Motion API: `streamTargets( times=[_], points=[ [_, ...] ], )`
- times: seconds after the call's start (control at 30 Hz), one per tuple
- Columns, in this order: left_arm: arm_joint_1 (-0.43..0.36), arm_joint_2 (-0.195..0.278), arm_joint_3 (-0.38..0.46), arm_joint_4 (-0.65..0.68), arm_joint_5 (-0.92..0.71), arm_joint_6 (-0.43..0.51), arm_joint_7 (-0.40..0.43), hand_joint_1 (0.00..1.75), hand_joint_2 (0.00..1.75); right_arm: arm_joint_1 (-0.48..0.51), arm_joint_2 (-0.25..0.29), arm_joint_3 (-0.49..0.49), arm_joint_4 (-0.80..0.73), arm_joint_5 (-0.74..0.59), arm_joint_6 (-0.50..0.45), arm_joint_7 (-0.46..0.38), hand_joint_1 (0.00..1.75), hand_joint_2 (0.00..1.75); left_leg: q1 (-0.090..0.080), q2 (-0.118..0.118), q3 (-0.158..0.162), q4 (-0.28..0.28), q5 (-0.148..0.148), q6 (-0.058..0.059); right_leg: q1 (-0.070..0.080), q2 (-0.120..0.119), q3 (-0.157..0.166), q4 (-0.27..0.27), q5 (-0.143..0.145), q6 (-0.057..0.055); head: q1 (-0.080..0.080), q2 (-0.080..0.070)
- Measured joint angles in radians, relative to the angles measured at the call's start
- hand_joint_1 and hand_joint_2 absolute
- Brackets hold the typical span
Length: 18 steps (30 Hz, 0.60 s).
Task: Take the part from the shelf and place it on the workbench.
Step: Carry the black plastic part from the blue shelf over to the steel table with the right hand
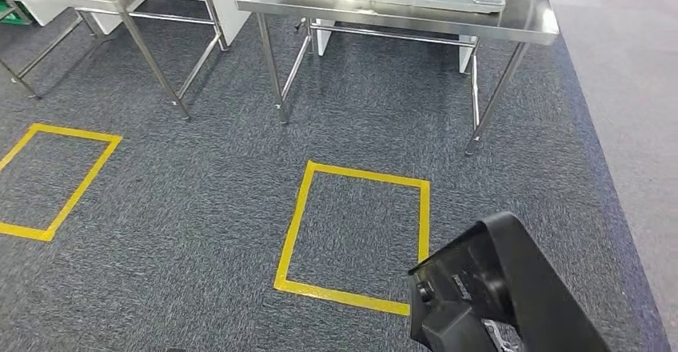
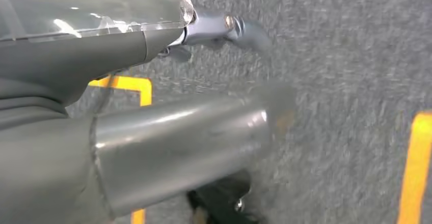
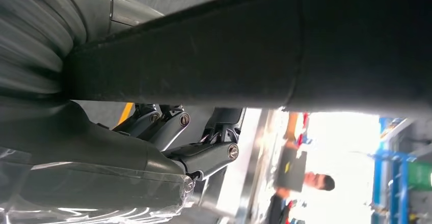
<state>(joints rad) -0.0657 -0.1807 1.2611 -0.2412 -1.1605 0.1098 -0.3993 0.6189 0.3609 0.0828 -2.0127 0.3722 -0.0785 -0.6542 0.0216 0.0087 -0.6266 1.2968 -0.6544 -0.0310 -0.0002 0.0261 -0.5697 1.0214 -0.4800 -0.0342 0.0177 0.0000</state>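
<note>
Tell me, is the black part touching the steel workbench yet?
Apart. In the head view the black part hangs low over the carpet near the yellow taped square, while the workbench stands farther ahead with open floor between them.

- The right hand (image 3: pixel 168 142) grips a black part (image 3: pixel 254 56). In the right wrist view its dark fingers (image 3: pixel 209 155) are curled up against the part's underside, and the thick grey thumb with its ribbed cover lies along the near side.
- In the head view the same black part (image 1: pixel 500 288) rises at the lower right, tilted, with the right hand (image 1: pixel 448 324) holding it from below.
- The left hand (image 2: pixel 153 81) hangs over the floor. Its thick grey thumb (image 2: pixel 178 142) is stretched straight out, and one dark finger (image 2: pixel 229 30) reaches forward, slightly bent, with nothing between them.
</note>
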Motion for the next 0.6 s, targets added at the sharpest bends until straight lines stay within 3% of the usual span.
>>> streamTargets(
  times=[0.03, 0.1, 0.17, 0.27, 0.33, 0.4, 0.47, 0.5, 0.53, 0.6],
  points=[
    [-0.005, -0.019, -0.005, 0.001, -0.003, 0.023, 0.000, 0.00, 0.00, -0.002, 0.000, 0.004, 0.002, 0.009, -0.012, 0.009, 1.75, 1.75, -0.001, -0.002, -0.003, -0.015, 0.029, 0.003, 0.001, 0.008, 0.004, 0.002, -0.004, 0.000, -0.002, 0.000],
    [-0.014, -0.039, -0.013, 0.004, -0.002, 0.021, -0.002, 0.00, 0.00, -0.003, 0.000, 0.013, 0.006, 0.016, -0.034, 0.017, 1.75, 1.75, -0.002, -0.007, 0.037, -0.133, 0.109, 0.011, 0.003, 0.020, 0.015, 0.005, -0.015, 0.004, -0.005, 0.000],
    [-0.015, -0.043, -0.015, 0.008, -0.001, -0.015, 0.000, 0.00, 0.00, -0.004, 0.000, 0.021, 0.008, 0.017, -0.051, 0.018, 1.75, 1.75, -0.004, -0.015, 0.076, -0.233, 0.143, 0.021, 0.007, 0.029, 0.022, 0.008, -0.026, 0.012, -0.003, 0.000],
    [-0.008, -0.025, -0.015, 0.010, 0.000, -0.054, 0.004, 0.00, 0.00, -0.001, 0.000, 0.030, 0.008, 0.017, -0.064, 0.018, 1.75, 1.75, -0.007, -0.016, 0.089, -0.265, 0.138, 0.040, 0.009, 0.037, 0.026, 0.013, -0.019, 0.031, -0.003, 0.000],
    [-0.005, -0.011, -0.015, 0.010, 0.001, -0.064, 0.007, 0.00, 0.00, 0.001, -0.001, 0.033, 0.008, 0.017, -0.067, 0.018, 1.75, 1.75, -0.003, -0.014, 0.106, -0.278, 0.141, 0.051, 0.007, 0.023, 0.018, 0.039, -0.027, 0.040, -0.001, 0.000],
    [-0.002, 0.004, -0.015, 0.009, 0.004, -0.075, 0.014, 0.00, 0.00, 0.001, -0.003, 0.035, 0.008, 0.017, -0.072, 0.018, 1.75, 1.75, -0.001, -0.011, 0.120, -0.287, 0.139, 0.058, 0.002, -0.003, -0.033, 0.129, -0.073, 0.050, 0.006, 0.000],
    [0.004, 0.018, -0.014, 0.009, 0.005, -0.087, 0.022, 0.00, 0.00, 0.002, -0.004, 0.037, 0.009, 0.017, -0.077, 0.019, 1.75, 1.75, -0.001, -0.006, 0.129, -0.287, 0.130, 0.059, -0.005, -0.015, -0.113, 0.245, -0.115, 0.061, 0.010, 0.000],
    [0.008, 0.024, -0.014, 0.009, 0.003, -0.091, 0.026, 0.00, 0.00, 0.003, -0.005, 0.037, 0.009, 0.018, -0.080, 0.020, 1.75, 1.75, -0.001, -0.003, 0.134, -0.287, 0.123, 0.058, -0.009, -0.017, -0.140, 0.273, -0.113, 0.064, 0.011, 0.000],
    [0.011, 0.029, -0.014, 0.009, 0.002, -0.093, 0.030, 0.00, 0.00, 0.004, -0.005, 0.037, 0.010, 0.019, -0.083, 0.022, 1.75, 1.75, -0.001, -0.001, 0.143, -0.287, 0.116, 0.056, -0.012, -0.018, -0.149, 0.266, -0.092, 0.068, 0.010, 0.000],
    [0.014, 0.034, -0.014, 0.009, 0.000, -0.094, 0.037, 0.00, 0.00, 0.006, -0.006, 0.038, 0.011, 0.022, -0.091, 0.028, 1.75, 1.75, 0.000, 0.002, 0.165, -0.288, 0.098, 0.050, -0.015, -0.026, -0.117, 0.157, -0.007, 0.066, 0.011, 0.000]
  ],
)
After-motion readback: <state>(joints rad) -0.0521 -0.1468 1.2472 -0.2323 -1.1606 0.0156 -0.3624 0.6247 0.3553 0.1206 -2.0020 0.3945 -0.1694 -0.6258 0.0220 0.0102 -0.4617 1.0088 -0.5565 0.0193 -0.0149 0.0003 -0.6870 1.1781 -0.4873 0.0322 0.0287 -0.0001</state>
